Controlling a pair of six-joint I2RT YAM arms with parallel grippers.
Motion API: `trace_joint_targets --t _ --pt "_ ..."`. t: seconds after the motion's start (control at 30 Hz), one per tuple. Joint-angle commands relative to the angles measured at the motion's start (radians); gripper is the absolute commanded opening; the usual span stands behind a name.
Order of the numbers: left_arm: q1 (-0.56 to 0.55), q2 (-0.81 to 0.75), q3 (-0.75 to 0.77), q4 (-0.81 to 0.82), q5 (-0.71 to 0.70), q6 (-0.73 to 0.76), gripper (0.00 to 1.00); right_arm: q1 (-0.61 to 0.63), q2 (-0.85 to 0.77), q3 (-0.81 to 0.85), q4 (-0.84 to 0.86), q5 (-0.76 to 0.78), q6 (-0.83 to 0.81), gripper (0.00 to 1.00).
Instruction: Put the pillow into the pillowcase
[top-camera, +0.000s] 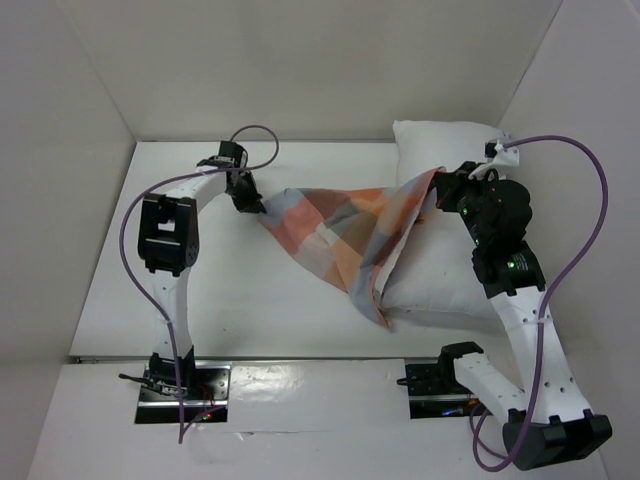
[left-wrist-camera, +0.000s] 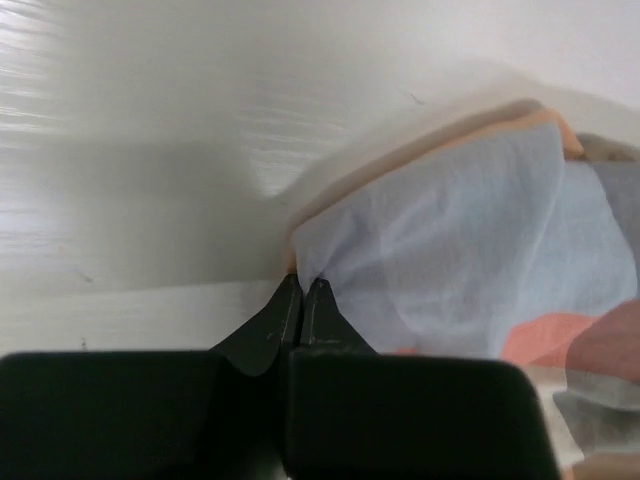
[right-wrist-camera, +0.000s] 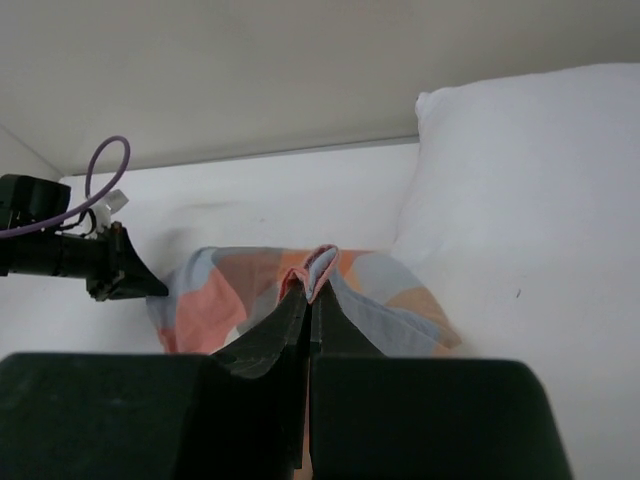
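Pillow (top-camera: 445, 285) lies flat along the right edge of the table (top-camera: 250, 300), its far end up against the back wall (top-camera: 330, 70) in the far right corner and its near end short of the near edge. Pillowcase (top-camera: 335, 235) is off the pillow, stretched as a checked sheet between the two arms across the far middle of the table. Its right part drapes over the pillow's left side, and its lowest point reaches down beside the pillow's near left corner. Left gripper (top-camera: 247, 200) sits toward the far left of the table. In the left wrist view its fingers are pressed together with the light blue edge of the pillowcase (left-wrist-camera: 470, 240) pinched at the tips of the left gripper (left-wrist-camera: 303, 290), so it is clamped on the cloth's left corner. Right gripper (top-camera: 440, 192) is above the pillow's left edge near the far end. In the right wrist view the right gripper (right-wrist-camera: 310, 300) has its jaws closed tight on a small raised fold of the pillowcase (right-wrist-camera: 230, 290), with the pillow (right-wrist-camera: 520, 200) bare white just to the right. The left gripper (right-wrist-camera: 120, 275) also shows in that view at the cloth's other end. The cloth between the two grips sags in the middle; whether it touches the table there cannot be told.
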Motion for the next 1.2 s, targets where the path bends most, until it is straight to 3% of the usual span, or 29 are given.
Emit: trace_joint_targets --t 0.0,0.2,0.43,0.53,0.67,0.8,0.87,0.93,0.97,1.0,1.03,1.1,1.17 --pt "0.025 -0.015 -0.005 0.053 0.142 -0.009 0.0 -0.006 0.016 0.048 0.025 0.012 -0.007 0.0" --pt "0.175 -0.301 0.051 0.17 0.285 -0.048 0.0 -0.006 0.115 0.107 0.153 -0.096 0.006 0.0" --pt "0.411 -0.556 0.193 0.159 0.296 -0.058 0.0 -0.006 0.264 0.21 0.407 -0.303 0.107 0.0" --pt "0.479 -0.654 0.101 0.15 0.296 -0.058 0.0 -0.006 0.284 0.188 0.47 -0.367 0.132 0.0" --pt "0.534 -0.798 -0.21 0.26 0.27 -0.049 0.0 -0.006 0.329 0.131 0.467 -0.381 0.151 0.0" --pt "0.554 -0.799 -0.37 0.26 0.276 -0.022 0.0 -0.006 0.392 0.065 0.416 -0.4 0.151 0.0" --pt "0.554 -0.773 -0.418 0.25 0.239 -0.012 0.2 -0.006 0.436 0.052 0.376 -0.389 0.136 0.0" --pt "0.563 -0.712 -0.43 0.181 0.196 -0.003 0.55 -0.006 0.486 0.092 0.341 -0.372 0.136 0.0" --pt "0.563 -0.688 -0.409 0.153 0.187 -0.003 0.69 -0.006 0.572 0.138 0.236 -0.363 0.126 0.08" --pt "0.563 -0.667 -0.384 0.121 0.187 -0.003 0.81 -0.006 0.629 0.191 0.171 -0.363 0.125 0.26" --pt "0.563 -0.653 -0.34 0.089 0.199 0.006 0.83 -0.006 0.687 0.323 0.101 -0.335 0.115 0.68" --pt "0.548 -0.662 -0.318 0.089 0.19 0.006 0.84 -0.006 0.843 0.445 -0.092 -0.3 0.106 0.78" --pt "0.519 -0.688 -0.283 0.089 0.091 0.03 0.84 -0.006 0.87 0.509 -0.127 -0.249 0.115 0.82"
